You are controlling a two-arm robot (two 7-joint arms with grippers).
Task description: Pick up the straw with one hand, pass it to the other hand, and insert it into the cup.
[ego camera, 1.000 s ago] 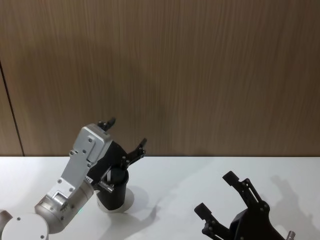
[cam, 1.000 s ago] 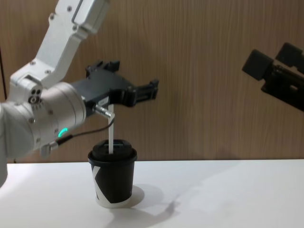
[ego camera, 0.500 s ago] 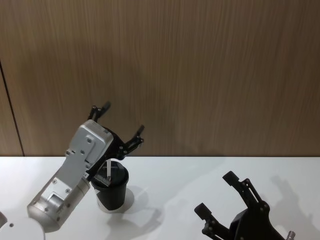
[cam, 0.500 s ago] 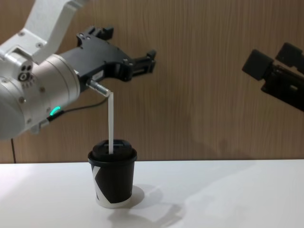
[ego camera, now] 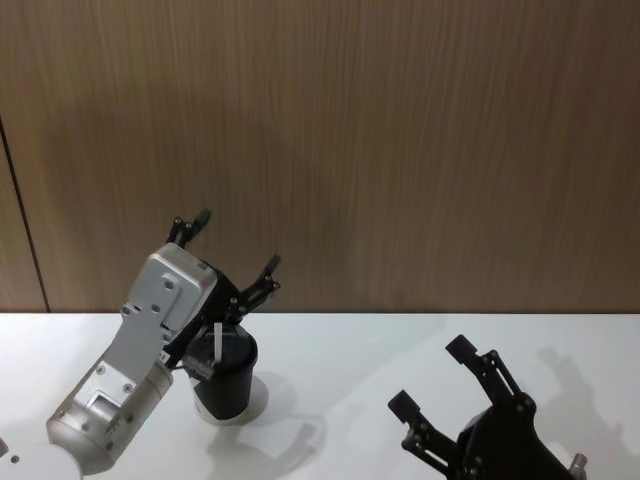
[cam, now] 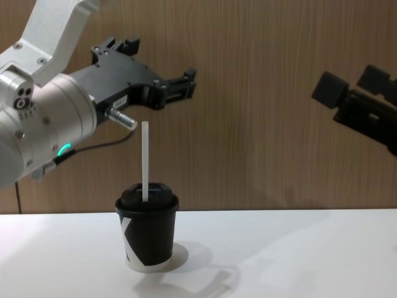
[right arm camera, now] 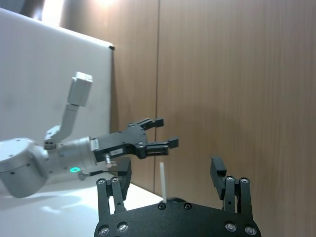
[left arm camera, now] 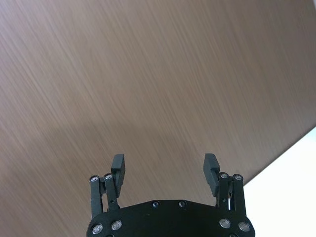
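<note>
The black cup (cam: pixel 147 236) stands on the white table, left of centre, with its lid on. The white straw (cam: pixel 144 161) stands upright in the lid, free of both grippers. My left gripper (cam: pixel 155 62) hovers open above the straw's top, a little behind it, and holds nothing. From the head, the cup (ego camera: pixel 225 385) and straw (ego camera: pixel 215 345) sit just below that gripper (ego camera: pixel 228 250). The left wrist view has its open fingers (left arm camera: pixel 164 165) against the wood wall. My right gripper (cam: pixel 350 84) hangs open far to the right. In its wrist view, its fingers (right arm camera: pixel 171 170) frame the straw (right arm camera: pixel 162 180).
A brown wood-panel wall (cam: pixel 260 124) rises directly behind the white table (cam: pixel 279 254). The left arm's silver body (ego camera: pixel 150 340) leans over the table beside the cup. A white board (right arm camera: pixel 49 74) stands at the far side in the right wrist view.
My left gripper has risen up and away from the straw, which stays standing in the cup. The right gripper has shifted slightly.
</note>
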